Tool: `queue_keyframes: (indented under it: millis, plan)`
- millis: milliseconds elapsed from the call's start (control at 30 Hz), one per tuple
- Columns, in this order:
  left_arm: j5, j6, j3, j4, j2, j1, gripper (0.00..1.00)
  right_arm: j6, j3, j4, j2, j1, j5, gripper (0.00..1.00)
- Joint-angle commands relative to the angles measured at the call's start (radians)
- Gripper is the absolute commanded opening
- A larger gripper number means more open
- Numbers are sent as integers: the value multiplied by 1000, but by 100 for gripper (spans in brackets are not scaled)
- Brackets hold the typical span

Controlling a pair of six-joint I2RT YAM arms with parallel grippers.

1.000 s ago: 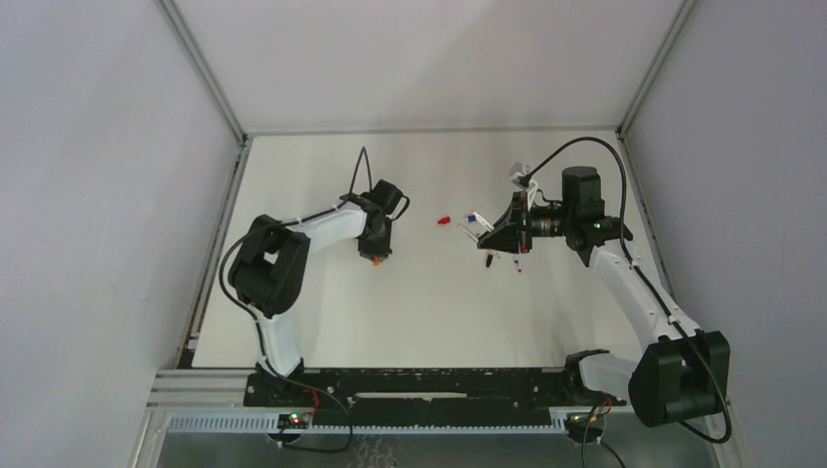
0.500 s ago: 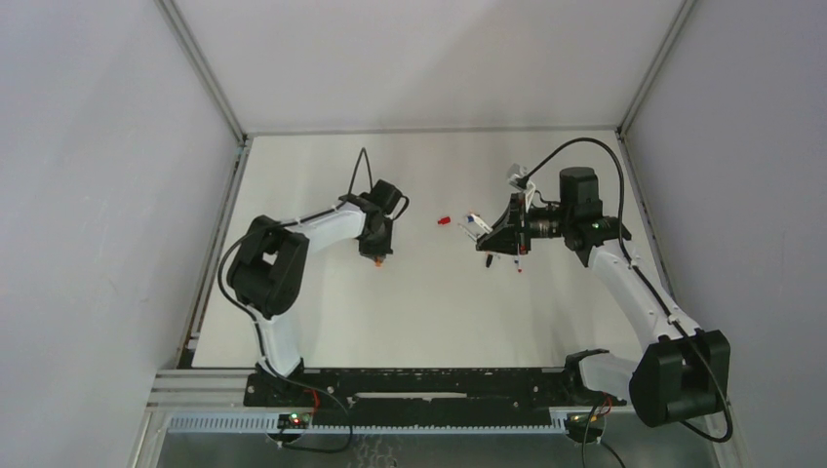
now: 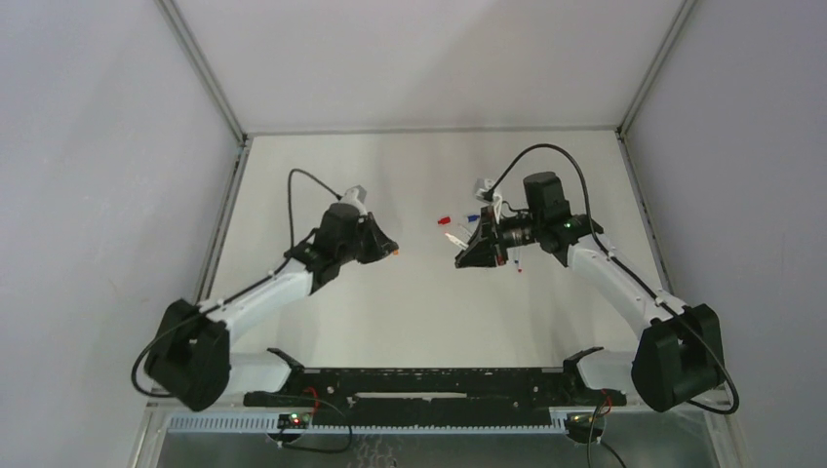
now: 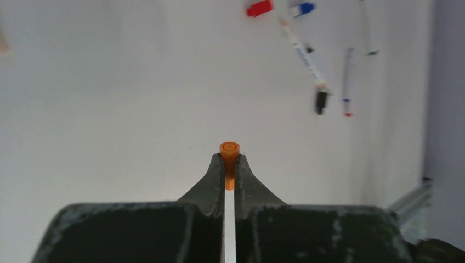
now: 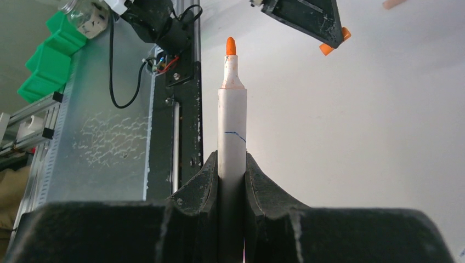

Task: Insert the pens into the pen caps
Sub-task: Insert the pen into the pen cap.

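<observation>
While the left hand (image 4: 230, 164) is pinched shut on the orange cap (image 4: 230, 149), the stub sticks out past its fingertips, its round end facing back toward the wrist camera. The right hand (image 5: 232, 161) is closed narrowly round the white barrel of the orange-tipped pen (image 5: 232, 120), whose tip points out ahead of the fingers. Seen from above, the two hands face each other across a gap over the desk (image 3: 410, 322). From the right wrist the cap sits to the right of the pen tip, apart from it.

Farther out on the desk, a red cap (image 4: 259, 8) and a blue cap (image 4: 302, 9) lie side by side. A slanting pen (image 4: 304, 55) lies below them with a black cap (image 4: 321, 102) at its end; whether that cap is fitted on I cannot tell. Another pen (image 4: 347, 71) lies just beside it, and a thin pen (image 4: 366, 24) lies beyond.
</observation>
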Motion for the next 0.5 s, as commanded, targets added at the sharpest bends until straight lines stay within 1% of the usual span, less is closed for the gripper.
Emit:
queue_keyframes:
  millis: [0, 200, 333, 467]
  plan:
    - [78, -200, -187, 395, -155, -11, 0, 19, 10, 57, 20, 58, 45, 0]
    - [11, -375, -319, 649, -303, -31, 0, 94, -10, 143, 33, 130, 170, 0]
    - [-73, -469, -369, 729, -365, -50, 0, 138, -20, 182, 42, 163, 223, 0]
    - [-161, -515, -382, 750, -405, -81, 0, 179, -26, 211, 51, 196, 275, 0]
